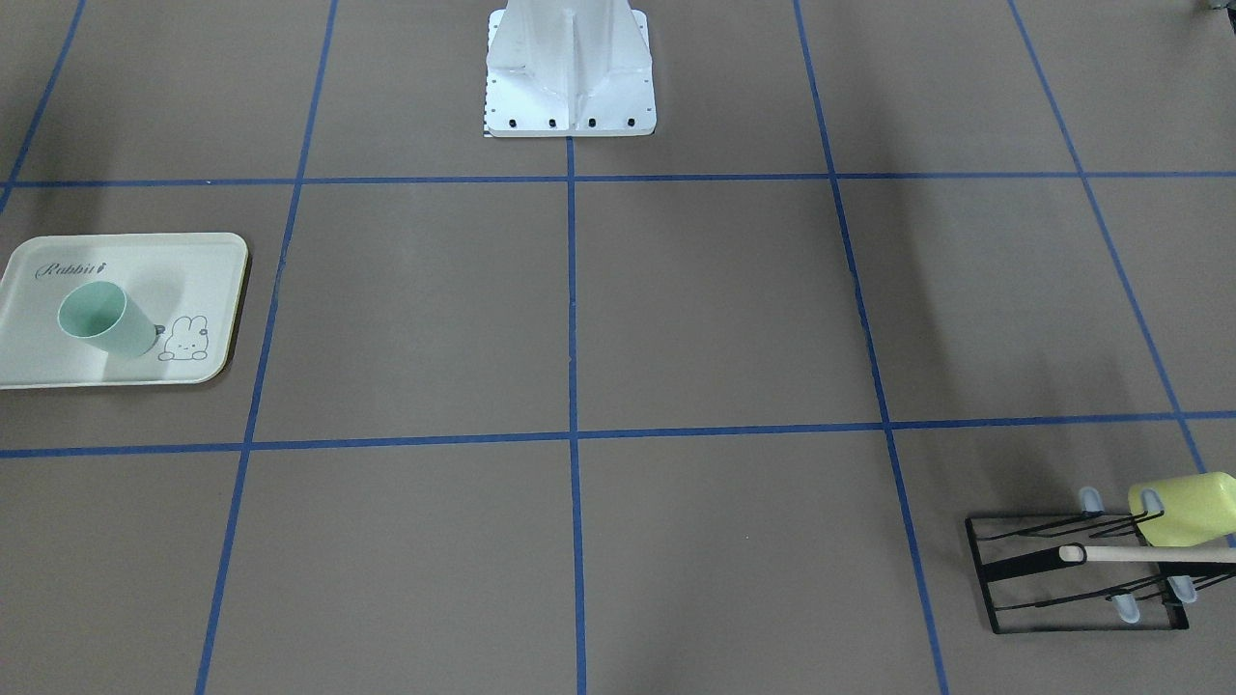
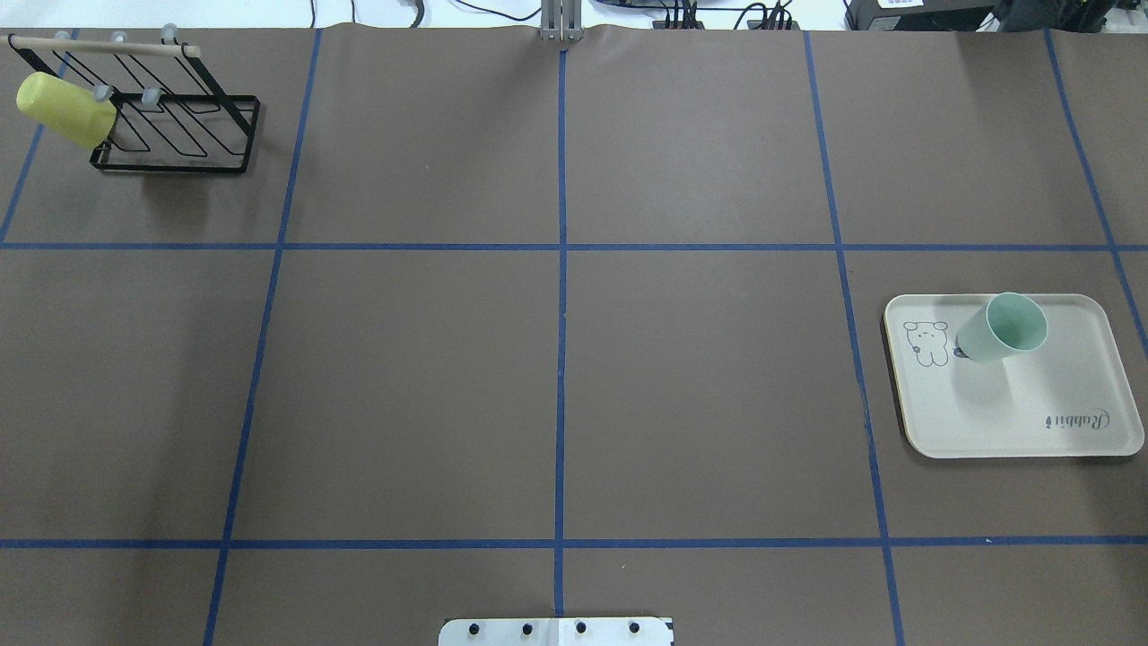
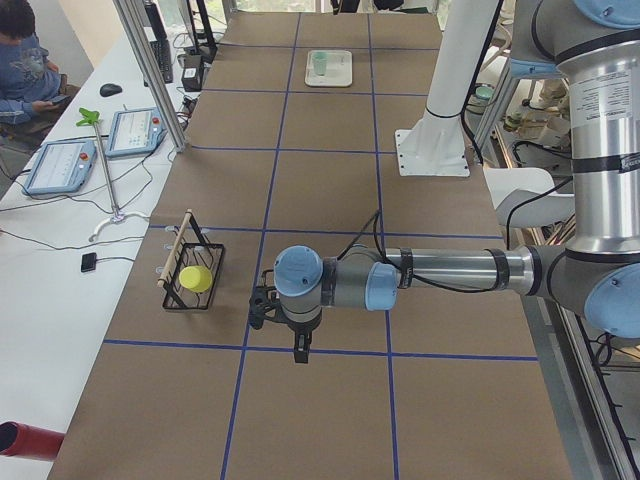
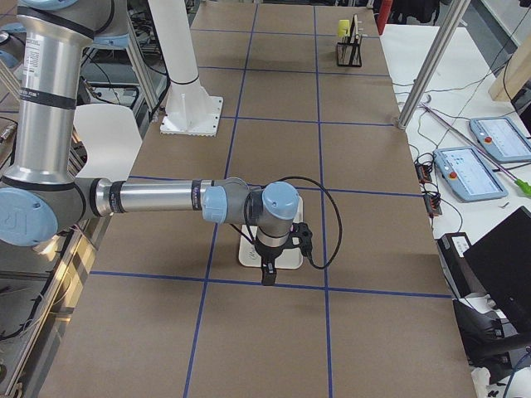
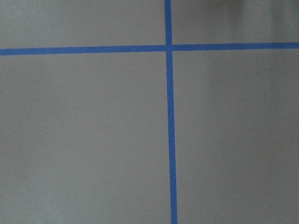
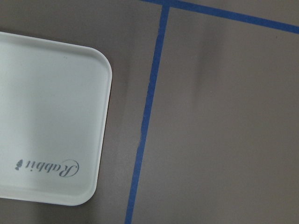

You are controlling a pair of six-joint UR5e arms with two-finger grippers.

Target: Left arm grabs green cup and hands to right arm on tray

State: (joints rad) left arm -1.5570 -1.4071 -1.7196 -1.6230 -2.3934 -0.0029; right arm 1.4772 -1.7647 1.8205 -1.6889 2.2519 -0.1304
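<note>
The pale mint green cup (image 1: 101, 319) (image 2: 1004, 327) stands mouth up on the cream tray (image 1: 58, 367) (image 2: 1004, 422), next to the bunny drawing. No gripper touches it. My left gripper (image 3: 300, 350) shows only in the exterior left view, hanging over a blue tape crossing near the rack; I cannot tell if it is open or shut. My right gripper (image 4: 268, 272) shows only in the exterior right view, hanging above the tray's near edge; its state is unclear too. The right wrist view catches the tray's (image 6: 46, 116) lettered corner, with the cup out of that view.
A black wire rack (image 2: 170, 126) (image 1: 1072, 569) with a wooden bar stands at the far corner on my left, holding a yellow-green cup (image 2: 63, 108) (image 1: 1183, 507). Blue tape lines grid the brown table. The white robot base (image 1: 570, 87) sits at the middle edge. A seated person (image 3: 25, 65) is beside the table.
</note>
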